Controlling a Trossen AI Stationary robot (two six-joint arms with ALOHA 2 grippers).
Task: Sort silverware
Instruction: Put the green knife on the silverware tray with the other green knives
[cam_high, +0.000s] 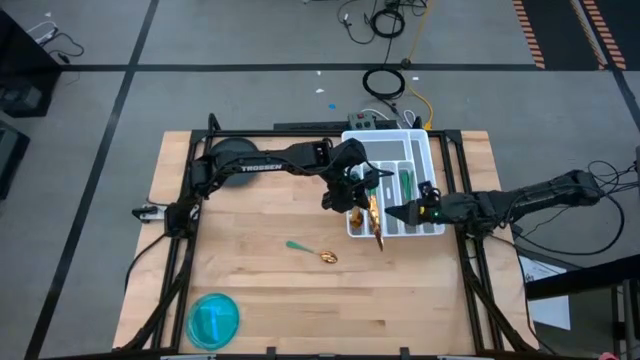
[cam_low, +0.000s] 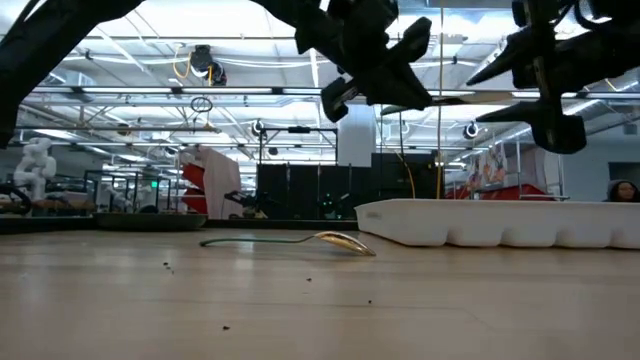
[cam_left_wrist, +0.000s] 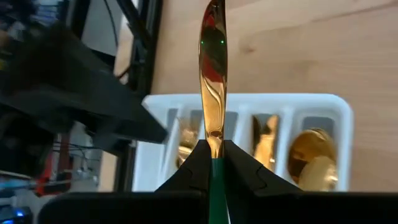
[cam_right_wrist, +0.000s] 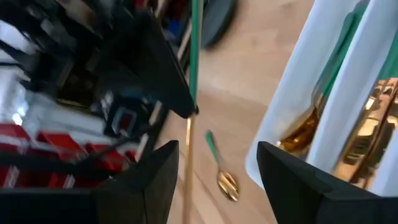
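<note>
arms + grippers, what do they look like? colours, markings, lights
Two matte black jointed arms. The left arm carries white TROSSEN lettering. The left gripper has black wedge-shaped fingers tapering to points. The right gripper has broad, flat black fingers. The right arm shows a small green light near its wrist.

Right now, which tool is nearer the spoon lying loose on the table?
Left. The left tool, shut on a knife, hangs at the tray's near corner, just beyond the spoon. The right tool is open over the tray, farther off.
</note>
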